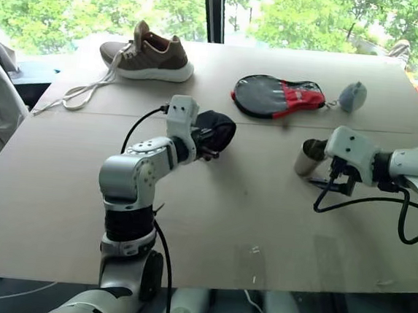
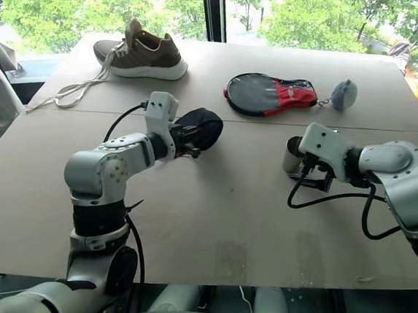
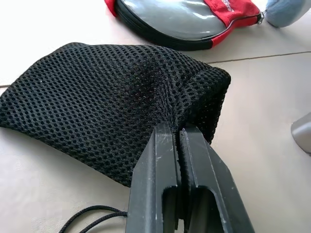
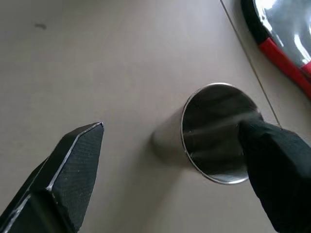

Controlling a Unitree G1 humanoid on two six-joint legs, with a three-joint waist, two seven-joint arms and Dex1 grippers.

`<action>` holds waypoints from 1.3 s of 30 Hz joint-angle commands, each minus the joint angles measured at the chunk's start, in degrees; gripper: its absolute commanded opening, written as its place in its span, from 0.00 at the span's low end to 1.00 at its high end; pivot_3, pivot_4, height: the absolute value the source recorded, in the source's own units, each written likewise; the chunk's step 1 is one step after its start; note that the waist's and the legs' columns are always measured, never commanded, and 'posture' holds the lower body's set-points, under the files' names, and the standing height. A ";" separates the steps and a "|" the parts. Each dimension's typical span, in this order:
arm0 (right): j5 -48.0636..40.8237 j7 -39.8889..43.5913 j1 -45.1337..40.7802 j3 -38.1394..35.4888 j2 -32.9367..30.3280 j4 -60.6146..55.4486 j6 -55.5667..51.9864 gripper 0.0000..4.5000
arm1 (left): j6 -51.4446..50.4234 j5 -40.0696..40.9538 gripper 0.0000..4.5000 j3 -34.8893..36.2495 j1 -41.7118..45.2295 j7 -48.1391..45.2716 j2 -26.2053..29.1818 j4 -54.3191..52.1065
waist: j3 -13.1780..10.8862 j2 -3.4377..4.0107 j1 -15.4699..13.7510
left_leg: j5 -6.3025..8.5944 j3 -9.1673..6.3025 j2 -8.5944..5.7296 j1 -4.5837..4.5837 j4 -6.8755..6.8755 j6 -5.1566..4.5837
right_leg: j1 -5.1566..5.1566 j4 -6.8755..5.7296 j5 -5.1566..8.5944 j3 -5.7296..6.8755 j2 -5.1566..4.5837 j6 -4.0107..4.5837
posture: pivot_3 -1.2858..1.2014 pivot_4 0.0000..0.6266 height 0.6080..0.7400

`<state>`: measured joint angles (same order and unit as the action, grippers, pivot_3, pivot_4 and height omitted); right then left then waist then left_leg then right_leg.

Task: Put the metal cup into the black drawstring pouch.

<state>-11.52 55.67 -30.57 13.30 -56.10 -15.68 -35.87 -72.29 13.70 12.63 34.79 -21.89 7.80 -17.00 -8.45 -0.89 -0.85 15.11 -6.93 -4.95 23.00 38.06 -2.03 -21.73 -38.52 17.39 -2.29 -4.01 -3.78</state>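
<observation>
Left pincer pressed together, pinching the black mesh pouch mid-counter, mouth not visibly open. Right pincer spread wide, one finger over the rim of the upright metal cup, right of the pouch and well apart. Right arm nearer. Cup looks empty.
</observation>
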 commanded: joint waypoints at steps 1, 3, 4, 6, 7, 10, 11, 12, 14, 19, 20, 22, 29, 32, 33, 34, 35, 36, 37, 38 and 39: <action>2.80 2.30 -1.14 1.90 -0.41 2.45 1.30 1.00 | -2.09 4.11 0.02 2.59 0.45 0.69 -1.41 -3.21 | -0.01 -0.01 0.00 | 0.00 0.00 0.00 0.02 0.01 0.00 | -0.01 0.01 0.00 0.01 0.00 0.00 | 0.52 0.24 1.00; 4.28 2.55 -1.90 2.84 0.29 4.52 1.87 1.00 | -2.81 5.28 0.02 3.89 -0.18 1.24 -1.45 -3.44 | -0.01 -0.01 0.06 | 0.00 -0.01 0.00 0.02 0.02 0.00 | -0.01 0.01 0.00 0.02 0.01 0.00 | 0.52 0.24 1.00; 4.72 2.68 -2.41 3.13 0.73 5.31 1.92 1.00 | -2.81 5.91 0.02 4.30 -0.58 1.34 -1.37 -3.61 | -0.01 -0.01 0.14 | 0.00 0.00 0.00 0.02 0.02 0.00 | -0.02 0.00 0.00 0.02 0.01 0.00 | 0.52 0.24 1.00; 5.10 3.42 -2.89 3.37 1.23 6.10 2.09 0.95 | -3.02 7.16 0.01 5.98 -0.87 2.12 -1.90 -3.76 | -0.01 -0.01 0.31 | 0.00 0.04 0.02 -0.01 0.02 0.01 | -0.03 -0.06 0.00 0.01 0.04 0.00 | 0.52 0.24 1.00; 5.01 3.72 -2.87 3.17 1.55 6.27 2.24 0.89 | -3.16 7.76 0.00 7.14 -0.93 2.62 -2.32 -3.76 | -0.01 -0.01 0.28 | 0.00 0.06 0.02 -0.02 0.03 0.01 | -0.04 -0.10 0.00 0.00 0.04 0.00 | 0.52 0.24 1.00; 4.72 3.63 -2.85 2.14 2.58 6.63 1.97 0.64 | -2.91 9.15 0.00 7.56 -1.87 2.96 -2.06 -4.20 | -0.01 -0.01 0.17 | 0.00 0.03 0.02 -0.03 0.05 0.01 | -0.04 -0.12 0.00 0.02 0.05 0.00 | 0.52 0.24 1.00; 4.55 3.47 -2.75 1.74 2.93 6.63 1.69 0.58 | -2.77 9.52 0.00 7.36 -2.11 2.96 -2.01 -4.22 | -0.01 -0.01 0.16 | 0.00 0.03 0.02 -0.02 0.06 0.01 | -0.04 -0.12 0.00 0.02 0.05 0.00 | 0.52 0.24 1.00; 4.33 3.20 -2.55 1.28 3.30 6.55 1.34 0.49 | -2.72 9.98 0.00 7.37 -2.22 3.08 -2.15 -4.17 | -0.01 -0.01 0.15 | 0.00 0.04 0.02 -0.02 0.06 0.01 | -0.04 -0.12 0.00 0.01 0.04 0.00 | 0.52 0.24 1.00; 4.08 2.60 -2.05 0.48 3.83 6.19 0.94 0.28 | -2.68 11.09 0.00 7.60 -2.17 3.20 -2.58 -4.04 | -0.01 -0.02 -0.01 | 0.00 0.05 0.01 -0.02 0.07 0.01 | -0.03 -0.11 0.00 0.00 0.03 0.00 | 0.52 0.24 1.00; 4.51 -1.02 -1.36 -1.82 5.78 4.91 0.08 0.01 | -3.16 14.83 0.00 8.26 -1.83 2.51 -3.05 -2.48 | -0.02 -0.05 0.06 | 0.00 -0.01 0.01 -0.02 0.10 0.01 | -0.02 -0.09 0.00 0.01 0.03 0.00 | 0.52 0.24 1.00; 4.49 -1.96 -1.47 -2.46 6.46 4.64 -0.18 0.01 | -3.00 15.31 0.00 8.37 -1.66 2.72 -3.15 -1.79 | -0.02 -0.04 0.08 | 0.00 -0.01 0.01 -0.01 0.10 0.01 | -0.03 -0.10 0.00 0.00 0.03 0.00 | 0.52 0.24 1.00; 3.76 -3.42 -1.85 -3.75 7.86 3.55 -1.49 0.01 | -3.04 16.63 0.00 8.91 -1.09 3.07 -3.68 -0.35 | -0.03 -0.04 0.20 | 0.00 0.02 0.01 -0.02 0.09 0.01 | -0.04 -0.16 0.00 0.00 0.04 0.00 | 0.52 0.24 1.00; -15.43 -12.33 -9.37 -16.81 25.69 -9.13 -18.31 0.01 | -0.69 18.60 0.00 7.40 1.98 4.49 -6.98 6.50 | -0.04 -0.06 0.36 | -0.01 0.02 0.03 -0.02 0.11 0.02 | -0.10 -0.30 0.00 -0.02 0.08 0.00 | 0.52 0.24 1.00; -20.84 -14.21 -10.32 -17.86 28.78 -13.95 -21.88 0.01 | 0.73 18.96 0.00 5.72 2.53 4.62 -7.96 8.38 | -0.03 -0.08 -0.10 | -0.01 -0.10 -0.02 -0.01 0.10 0.02 | -0.09 -0.21 0.00 0.00 0.02 0.00 | 0.52 0.24 1.00; -21.61 -14.72 -10.07 -17.06 28.97 -15.03 -22.72 0.01 | 0.90 19.52 0.00 5.74 2.84 4.76 -8.51 8.96 | -0.03 -0.08 -0.07 | 0.00 -0.12 -0.05 0.00 0.10 0.01 | -0.09 -0.16 0.00 0.05 -0.02 0.00 | 0.52 0.24 1.00; -22.04 -14.56 -9.48 -15.92 28.60 -15.87 -22.97 0.01 | 0.98 20.04 0.00 6.04 3.17 5.06 -9.05 9.44 | -0.03 -0.08 -0.06 | 0.00 -0.10 -0.07 0.01 0.10 0.01 | -0.10 -0.16 0.00 0.04 -0.03 0.00 | 0.52 0.24 1.00; -22.32 -14.48 -8.90 -14.96 28.10 -16.36 -23.24 0.01 | 1.03 20.48 0.00 6.36 3.42 5.31 -9.37 9.81 | -0.03 -0.08 -0.05 | 0.00 -0.08 -0.09 0.01 0.10 0.01 | -0.10 -0.16 0.00 0.04 -0.05 0.00 | 0.52 0.24 1.00; -22.22 -14.45 -8.09 -13.96 27.54 -16.62 -23.24 0.01 | 0.95 20.98 0.00 6.83 3.77 5.55 -9.62 10.14 | -0.03 -0.08 -0.05 | 0.00 -0.08 -0.09 0.01 0.11 0.01 | -0.10 -0.16 0.00 0.04 -0.05 0.00 | 0.52 0.24 1.00; -21.95 -14.43 -7.30 -13.15 26.99 -16.56 -23.29 0.01 | 0.63 21.77 0.00 7.71 4.30 5.71 -9.84 10.41 | -0.03 -0.08 0.05 | 0.00 -0.08 -0.09 0.01 0.11 0.01 | -0.10 -0.16 0.00 0.04 -0.05 0.00 | 0.52 0.24 1.00; -21.32 -14.35 -6.54 -12.12 26.31 -16.33 -22.81 0.01 | 0.03 22.93 0.00 8.78 4.90 5.81 -10.01 10.59 | -0.03 -0.08 0.08 | 0.00 -0.06 -0.09 0.01 0.11 0.01 | -0.11 -0.21 0.00 0.03 -0.04 0.00 | 0.52 0.24 1.00; -20.86 -14.43 -6.01 -11.33 25.83 -16.04 -22.26 0.01 | -0.44 24.04 0.00 9.60 5.36 5.97 -10.11 10.60 | -0.03 -0.08 0.12 | -0.01 -0.05 -0.08 0.00 0.11 0.01 | -0.11 -0.28 0.00 0.04 -0.03 0.00 | 0.52 0.24 1.00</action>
<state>-32.81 41.53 -36.96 1.29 -29.51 -30.55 -59.32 -72.28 34.53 20.46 38.21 -16.00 -2.24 -5.44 -8.48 -0.97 -0.73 15.11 -6.99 -5.01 22.99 38.17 -2.02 -21.85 -38.79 17.39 -2.25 -4.02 -3.78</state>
